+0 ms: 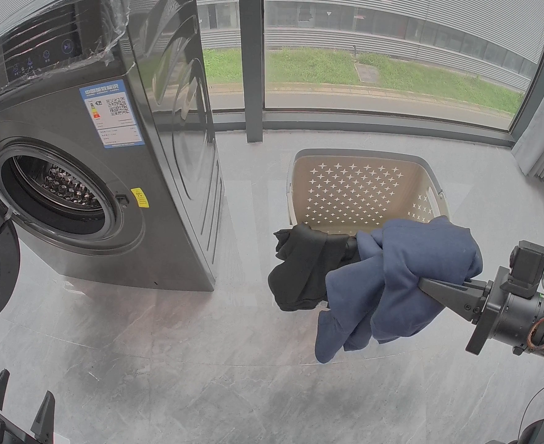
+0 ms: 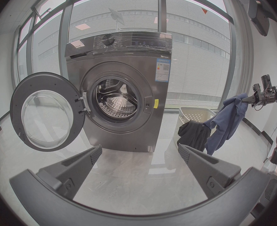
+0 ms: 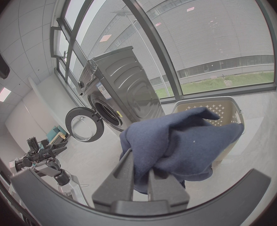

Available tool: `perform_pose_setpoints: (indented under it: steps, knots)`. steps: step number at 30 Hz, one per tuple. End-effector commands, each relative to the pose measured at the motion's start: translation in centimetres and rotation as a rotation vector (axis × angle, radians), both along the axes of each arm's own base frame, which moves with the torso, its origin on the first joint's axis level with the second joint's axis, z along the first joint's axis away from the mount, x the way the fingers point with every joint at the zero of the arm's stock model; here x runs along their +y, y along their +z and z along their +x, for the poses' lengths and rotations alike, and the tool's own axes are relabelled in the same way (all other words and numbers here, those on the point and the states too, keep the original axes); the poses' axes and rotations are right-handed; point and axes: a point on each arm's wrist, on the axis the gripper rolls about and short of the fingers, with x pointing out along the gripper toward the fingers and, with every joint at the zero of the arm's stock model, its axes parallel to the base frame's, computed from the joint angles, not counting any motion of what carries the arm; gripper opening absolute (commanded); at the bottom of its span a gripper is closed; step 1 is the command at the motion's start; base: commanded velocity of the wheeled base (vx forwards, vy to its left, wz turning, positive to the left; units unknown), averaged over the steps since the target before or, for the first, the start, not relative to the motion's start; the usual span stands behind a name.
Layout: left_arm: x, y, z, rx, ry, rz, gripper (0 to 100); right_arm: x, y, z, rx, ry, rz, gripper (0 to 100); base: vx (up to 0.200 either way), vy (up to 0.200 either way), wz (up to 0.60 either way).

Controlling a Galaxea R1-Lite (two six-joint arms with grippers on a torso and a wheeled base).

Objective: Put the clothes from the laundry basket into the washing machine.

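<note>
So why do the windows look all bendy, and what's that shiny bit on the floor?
Left wrist view: a fisheye lens bows the window frames and leaves dark corners. Right wrist view: same bending, so the washer leans, and the blue top looms large near the lens. Head view: lines run straighter; the shiny bit is daylight mirrored on the glossy floor.

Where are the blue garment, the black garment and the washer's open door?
blue garment (image 1: 408, 266), head view, its bunched middle.
black garment (image 1: 303, 266), head view, its draped middle.
washer door (image 2: 47, 110), left wrist view, glass pane.
</note>
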Motion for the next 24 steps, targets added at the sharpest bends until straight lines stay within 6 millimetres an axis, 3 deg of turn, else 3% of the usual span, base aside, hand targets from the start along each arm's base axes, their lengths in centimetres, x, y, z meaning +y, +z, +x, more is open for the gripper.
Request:
perform_pose_setpoints:
  steps: [1,24]
  knots:
    - [0.00,-0.37,0.05,0.008,0.002,-0.001,100,0.10,0.01,0.12,0.001,0.001,-0.001,0,0.000,0.200,0.00]
    - [0.00,-0.37,0.05,0.008,0.002,-0.001,100,0.22,0.51,0.50,-0.009,-0.010,0.014,0,0.000,0.191,0.00]
